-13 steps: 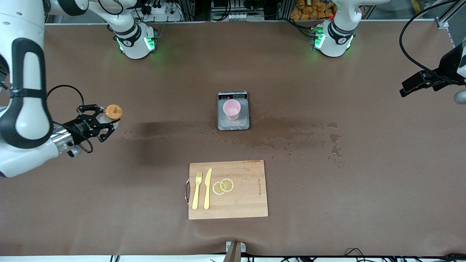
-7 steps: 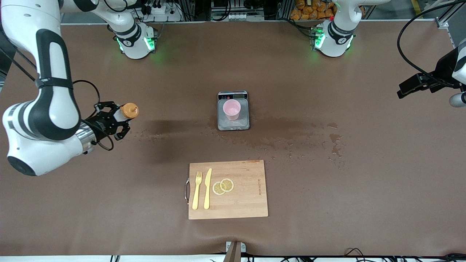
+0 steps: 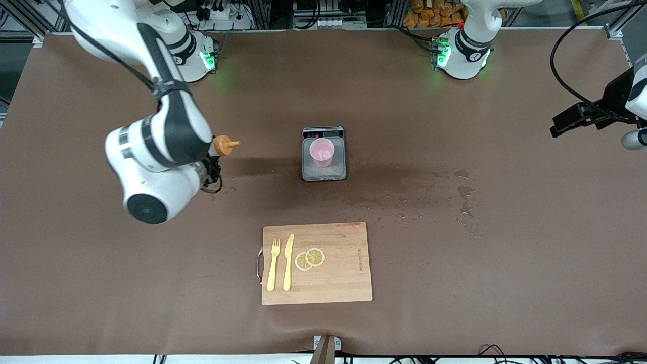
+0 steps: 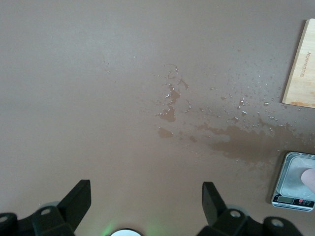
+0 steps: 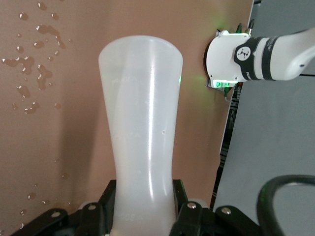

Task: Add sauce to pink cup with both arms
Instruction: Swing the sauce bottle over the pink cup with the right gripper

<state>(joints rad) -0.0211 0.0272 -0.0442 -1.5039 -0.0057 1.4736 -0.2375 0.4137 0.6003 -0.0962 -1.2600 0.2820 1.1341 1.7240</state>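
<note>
Right gripper (image 5: 142, 216) clamps sauce (image 3: 224, 145) sideways over table, nozzle toward cup (image 3: 321, 151) on scale (image 3: 324, 169), ready to pour. Left gripper (image 4: 145, 206) waits, jaws wide.

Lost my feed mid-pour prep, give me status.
Right gripper shut on sauce bottle, aloft toward right arm's end. Left gripper open, waiting at left arm's end. Pink cup upright on scale. Nothing between bottle and cup.

Open wet table (image 3: 263, 172) separates the right gripper's (image 3: 211, 161) sauce bottle (image 3: 224, 146) from the pink cup (image 3: 321, 152) standing on a scale (image 3: 324, 169), nothing between.
</note>
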